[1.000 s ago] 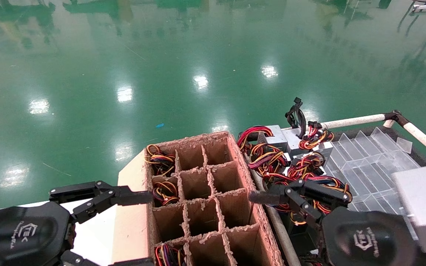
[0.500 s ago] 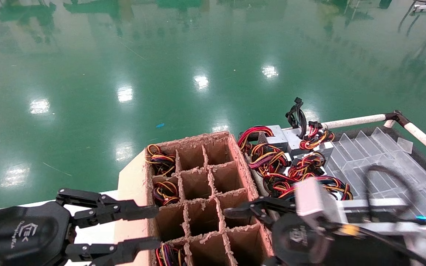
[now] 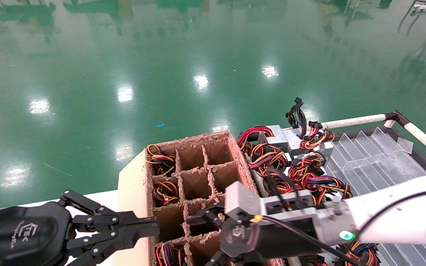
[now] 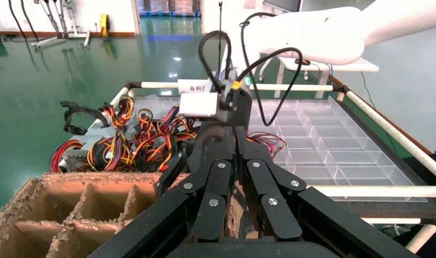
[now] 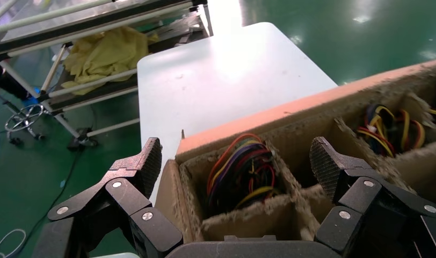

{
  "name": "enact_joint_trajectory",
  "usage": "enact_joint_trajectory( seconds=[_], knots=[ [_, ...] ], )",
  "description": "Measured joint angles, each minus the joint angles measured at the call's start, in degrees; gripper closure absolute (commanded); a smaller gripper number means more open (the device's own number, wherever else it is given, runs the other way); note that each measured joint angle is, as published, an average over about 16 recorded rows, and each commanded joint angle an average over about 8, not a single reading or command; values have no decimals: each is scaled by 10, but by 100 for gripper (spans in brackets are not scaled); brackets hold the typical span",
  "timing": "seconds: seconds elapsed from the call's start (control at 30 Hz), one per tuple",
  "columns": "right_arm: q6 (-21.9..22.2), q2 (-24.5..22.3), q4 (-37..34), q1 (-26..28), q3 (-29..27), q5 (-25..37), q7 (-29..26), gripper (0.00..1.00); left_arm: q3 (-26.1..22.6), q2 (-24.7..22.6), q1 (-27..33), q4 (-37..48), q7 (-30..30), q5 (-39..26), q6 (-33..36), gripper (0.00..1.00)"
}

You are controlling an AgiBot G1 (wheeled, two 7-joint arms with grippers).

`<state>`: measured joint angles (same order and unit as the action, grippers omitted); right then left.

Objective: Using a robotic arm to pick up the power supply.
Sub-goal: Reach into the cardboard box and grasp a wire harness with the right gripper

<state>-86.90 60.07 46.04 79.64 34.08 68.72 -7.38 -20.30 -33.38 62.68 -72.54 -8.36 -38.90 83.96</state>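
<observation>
Green glossy floor [image 3: 161, 74] all around. Rack with clear divider tray [image 3: 375, 159] on the right. Brown cardboard divider box [image 3: 198, 184] at centre, wire bundles in several cells on its left side and near corner. Pile of power supplies [image 3: 283, 155], silver-grey boxes with red/yellow/black wire loops, just right of box, on the rack's left end, none gripped. White right arm [image 3: 394, 214] reaching left across the rack; right gripper [image 5: 234, 166] spread wide, empty, poised over the box's near middle cells, pointing toward a wire-filled cell. Left gripper [image 3: 142, 227] at near left by the box's left wall, fingers close together, holding nothing.
</observation>
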Motion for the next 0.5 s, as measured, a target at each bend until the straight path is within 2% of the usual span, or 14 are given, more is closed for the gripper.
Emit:
enact_joint_trajectory(
  seconds=[0.13,0.23,0.3,0.4,0.5],
  knots=[
    [-7,26,-42,17,13,15,19,2,0,0,0,0,0,0,0,94],
    [-11,41,-70,27,20,23,32,27,0,0,0,0,0,0,0,83],
    [-13,50,-87,33,25,29,39,48,0,0,0,0,0,0,0,67],
    [-16,62,-110,41,32,36,50,79,0,0,0,0,0,0,0,33],
    [-17,74,-133,49,38,42,60,89,0,0,0,0,0,0,0,7]
  ],
)
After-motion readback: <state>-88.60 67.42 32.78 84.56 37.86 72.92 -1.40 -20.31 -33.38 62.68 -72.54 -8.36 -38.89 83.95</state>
